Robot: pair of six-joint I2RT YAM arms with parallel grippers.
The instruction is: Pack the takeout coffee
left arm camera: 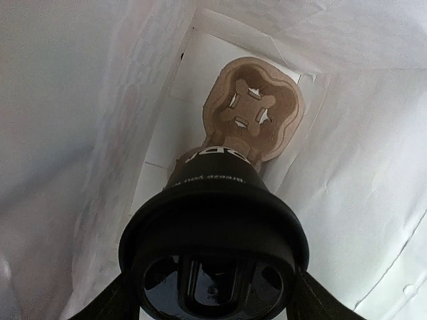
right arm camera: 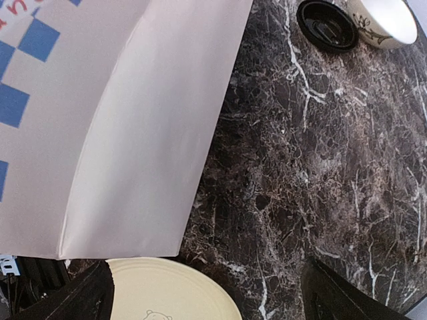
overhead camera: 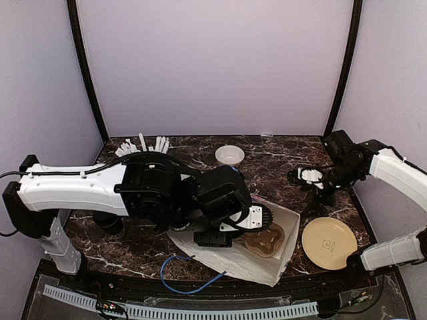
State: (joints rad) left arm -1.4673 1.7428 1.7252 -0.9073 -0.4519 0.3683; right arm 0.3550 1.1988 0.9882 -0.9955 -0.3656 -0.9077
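Observation:
My left gripper (overhead camera: 259, 220) is inside the mouth of a white paper bag (overhead camera: 267, 263) that stands on the table. It is shut on a black takeout coffee cup with a black lid (left arm camera: 213, 233), gripped at the rim from both sides. The cup's base is above the near end of a brown cardboard cup carrier (left arm camera: 257, 107) in the bag, also seen from the top (overhead camera: 265, 240). My right gripper (overhead camera: 311, 177) is open and empty, over the marble beside the bag's right side (right arm camera: 147, 133). A loose black lid (right arm camera: 327, 25) lies by a white bowl (right arm camera: 381, 20).
A yellow plate (overhead camera: 329, 243) sits right of the bag, also in the right wrist view (right arm camera: 167, 293). The white bowl (overhead camera: 229, 155) and a cup of white sticks (overhead camera: 141, 147) stand at the back. The bag's blue handle (overhead camera: 179, 275) loops at the front edge. A dark round object (overhead camera: 110, 223) sits under my left arm.

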